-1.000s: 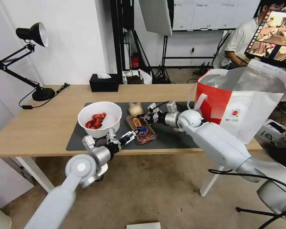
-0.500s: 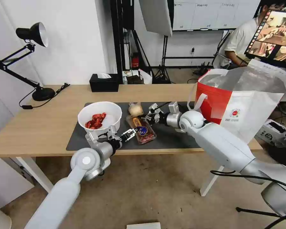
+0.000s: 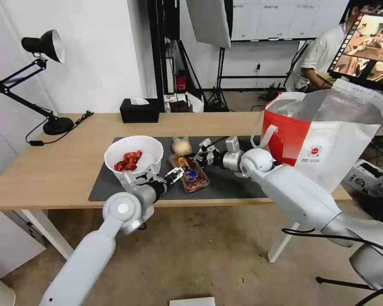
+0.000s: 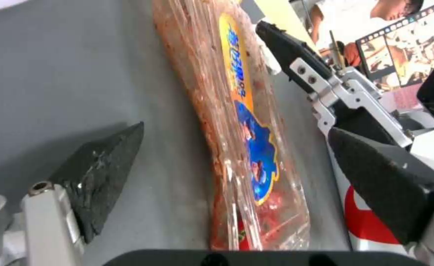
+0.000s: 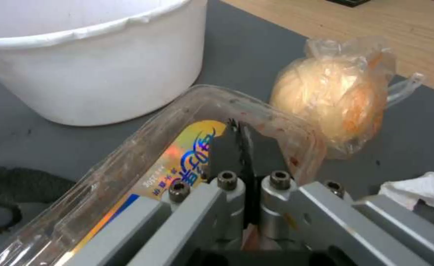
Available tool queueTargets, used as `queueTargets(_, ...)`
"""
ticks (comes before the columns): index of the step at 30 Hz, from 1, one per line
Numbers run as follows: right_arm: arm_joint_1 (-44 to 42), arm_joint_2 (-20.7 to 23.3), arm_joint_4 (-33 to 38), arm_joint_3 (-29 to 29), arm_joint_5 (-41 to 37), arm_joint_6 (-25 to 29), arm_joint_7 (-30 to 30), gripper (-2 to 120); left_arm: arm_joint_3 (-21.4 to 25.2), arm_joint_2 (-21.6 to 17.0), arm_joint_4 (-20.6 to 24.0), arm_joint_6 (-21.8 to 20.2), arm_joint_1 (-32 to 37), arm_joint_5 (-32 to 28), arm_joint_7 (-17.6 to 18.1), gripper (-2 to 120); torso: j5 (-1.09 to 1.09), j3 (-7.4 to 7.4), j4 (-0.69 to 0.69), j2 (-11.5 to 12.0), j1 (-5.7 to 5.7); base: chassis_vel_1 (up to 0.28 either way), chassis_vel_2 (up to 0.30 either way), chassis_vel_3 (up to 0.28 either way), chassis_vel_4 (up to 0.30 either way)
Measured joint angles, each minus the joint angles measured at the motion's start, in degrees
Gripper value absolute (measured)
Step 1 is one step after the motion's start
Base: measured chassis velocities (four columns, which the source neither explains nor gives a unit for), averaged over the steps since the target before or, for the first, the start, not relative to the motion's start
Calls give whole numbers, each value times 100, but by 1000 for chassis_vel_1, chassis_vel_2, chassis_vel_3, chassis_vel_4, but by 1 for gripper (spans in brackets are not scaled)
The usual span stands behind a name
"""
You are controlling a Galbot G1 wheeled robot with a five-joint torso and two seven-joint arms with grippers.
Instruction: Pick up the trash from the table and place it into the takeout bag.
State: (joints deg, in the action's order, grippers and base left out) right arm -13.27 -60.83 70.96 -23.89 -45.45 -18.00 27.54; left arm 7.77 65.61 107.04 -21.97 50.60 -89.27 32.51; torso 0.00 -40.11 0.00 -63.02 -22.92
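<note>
Risk here sits mostly with the clear tray (image 3: 190,173), a thin, greasy shell lying on the grey mat (image 3: 234,187) of the table (image 3: 51,170), between the white bowl (image 3: 134,158) and the takeout bag (image 3: 327,131). The right gripper (image 3: 201,156) has its fingers clamped together on the tray's far rim, as the right wrist view shows, pinching only a narrow lip. The left gripper (image 3: 175,174) stands with fingers spread at the tray's near end, one on each side, touching nothing. A pinch on such soft plastic could slip or buckle the rim, tipping scraps onto the mat. If the left fingers close off-centre they could shove the tray sideways into the bowl just beside it. The small bag with the beige lump (image 5: 335,99) lies just beside the clamped rim and could be dragged along by any lift.
</note>
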Motion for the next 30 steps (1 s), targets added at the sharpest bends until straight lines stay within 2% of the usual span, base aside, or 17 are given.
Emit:
queueTargets(5, -6, -1, 0, 17, -2, 0, -6, 0, -68, 146, 33, 118, -41, -42, 323, 100, 0, 0, 0, 0, 0, 0, 0, 0, 0)
queueTargets(8, -14, -3, 0, 18, -2, 0, -9, 0, -96, 191, 36, 202, -45, -41, 395, 100, 0, 0, 0, 0, 0, 0, 0, 0, 0)
queueTargets(22, -36, -23, -23, 37, -2, 3, -14, 0, -236, 309, 9, 517, -58, -24, 410, 100, 0, 0, 0, 0, 0, 0, 0, 0, 0)
queueTargets(25, -30, -22, -31, 38, -2, 5, -15, 0, -261, 319, -5, 560, -58, -9, 410, 93, 0, 0, 0, 0, 0, 0, 0, 0, 0)
queueTargets(28, -20, -20, -34, 39, -2, 8, -15, 0, -269, 326, -32, 602, -58, 1, 409, 79, 0, 0, 0, 0, 0, 0, 0, 0, 0)
queueTargets(30, -17, -17, -34, 39, -2, 8, -15, 0, -273, 326, -46, 612, -58, 7, 409, 75, 0, 0, 0, 0, 0, 0, 0, 0, 0)
